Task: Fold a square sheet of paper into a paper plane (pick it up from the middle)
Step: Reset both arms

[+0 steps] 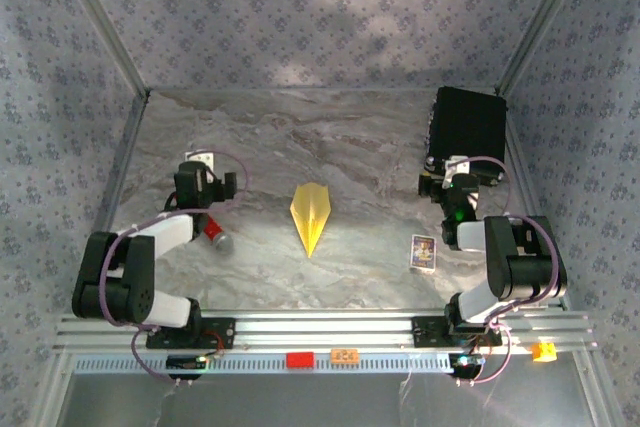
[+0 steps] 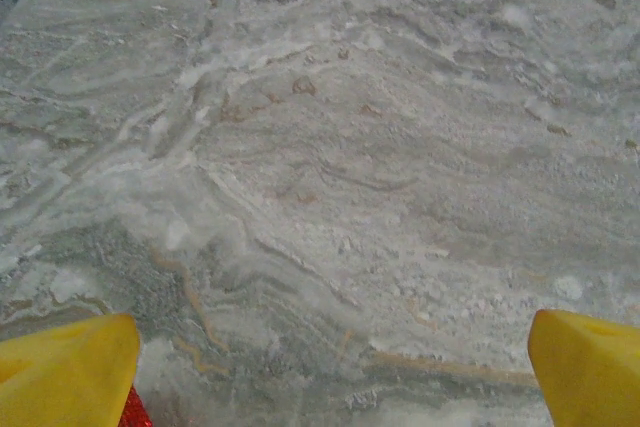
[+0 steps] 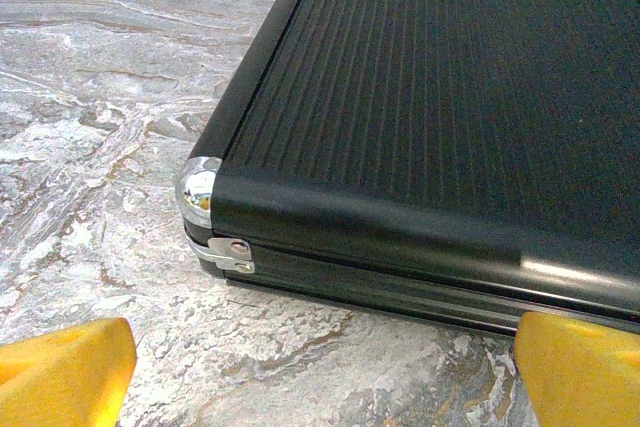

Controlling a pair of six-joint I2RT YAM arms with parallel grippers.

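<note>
Two robot arms stand at the near edge of a grey marbled table. The paper plane, a slim yellow dart with a centre crease, lies flat near the middle of the table with its point toward the arms. It is well apart from both grippers.

The left gripper is spread wide over bare table with nothing between its yellow fingertips. The right gripper is also wide open and empty, and faces a corner of the black case.

The plane is likely very light, thin and limp, so it would crush or unfold easily and slide on the smooth top. A gentle pinch on the centre crease, about halfway along, looks like the safest hold.

From overhead the plane is small, so it is unclear whether its wings lie flat or lift. A red-handled tool lies partly under the left arm. The small printed card cannot be read, and the case is cut off by the edge of the right wrist view.
</note>
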